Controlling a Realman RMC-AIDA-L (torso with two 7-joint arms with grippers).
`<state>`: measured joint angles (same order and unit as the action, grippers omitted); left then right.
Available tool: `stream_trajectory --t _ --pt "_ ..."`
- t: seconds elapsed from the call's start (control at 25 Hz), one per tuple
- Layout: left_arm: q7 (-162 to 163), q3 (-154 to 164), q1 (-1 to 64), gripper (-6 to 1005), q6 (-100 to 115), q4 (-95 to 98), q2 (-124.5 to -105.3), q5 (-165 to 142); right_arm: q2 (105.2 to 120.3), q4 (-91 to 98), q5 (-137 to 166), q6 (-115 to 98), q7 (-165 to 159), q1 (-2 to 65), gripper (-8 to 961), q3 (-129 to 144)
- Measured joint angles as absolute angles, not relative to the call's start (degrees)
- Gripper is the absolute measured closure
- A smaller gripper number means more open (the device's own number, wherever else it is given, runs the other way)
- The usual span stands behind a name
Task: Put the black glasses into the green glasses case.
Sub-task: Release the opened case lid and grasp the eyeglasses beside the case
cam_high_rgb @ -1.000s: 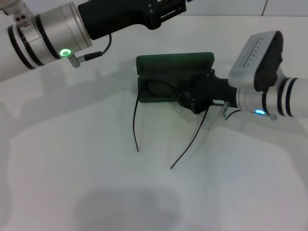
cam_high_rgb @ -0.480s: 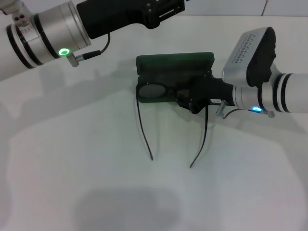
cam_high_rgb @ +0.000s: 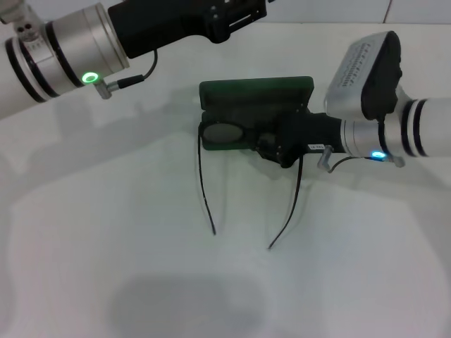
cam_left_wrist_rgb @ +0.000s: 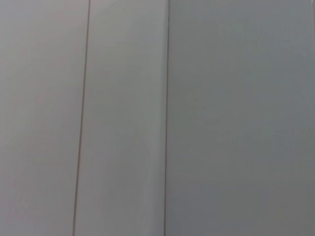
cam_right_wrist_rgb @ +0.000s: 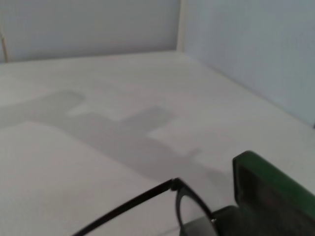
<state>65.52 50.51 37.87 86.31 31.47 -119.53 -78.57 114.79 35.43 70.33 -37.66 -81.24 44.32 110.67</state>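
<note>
We see the green glasses case lying open, lid raised behind; the black glasses rest front-down in it, both temples trailing out onto the table

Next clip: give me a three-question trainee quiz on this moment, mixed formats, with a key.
1. True or false: the case lies open on the table.
2. Which gripper is at the glasses? A) left B) right C) both
3. Fill in: the temple arms of the glasses stick out of the case, unfolded, toward the ____.

Key
1. True; its lid stands up behind the tray.
2. B; the right gripper is at the frame over the case, while the left arm stays raised at the far left.
3. Robot.
</note>
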Motion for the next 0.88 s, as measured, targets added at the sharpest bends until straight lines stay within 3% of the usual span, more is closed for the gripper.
stream_trajectory --t 0.16,0.48,0.88 --pt "64.8 50.43 37.15 480 86.19 31.54 -119.52 -78.51 113.93 40.01 83.4 -42.27 -91.48 44.34 666 106.33" --pt "62.68 50.27 35.85 480 85.86 31.56 -119.54 -78.48 115.49 50.43 108.27 -54.32 -103.09 43.31 664 89.54" --pt "62.66 50.27 35.36 480 85.36 31.55 -119.46 -78.43 115.3 50.37 122.56 -71.69 -112.16 55.79 658 79.43"
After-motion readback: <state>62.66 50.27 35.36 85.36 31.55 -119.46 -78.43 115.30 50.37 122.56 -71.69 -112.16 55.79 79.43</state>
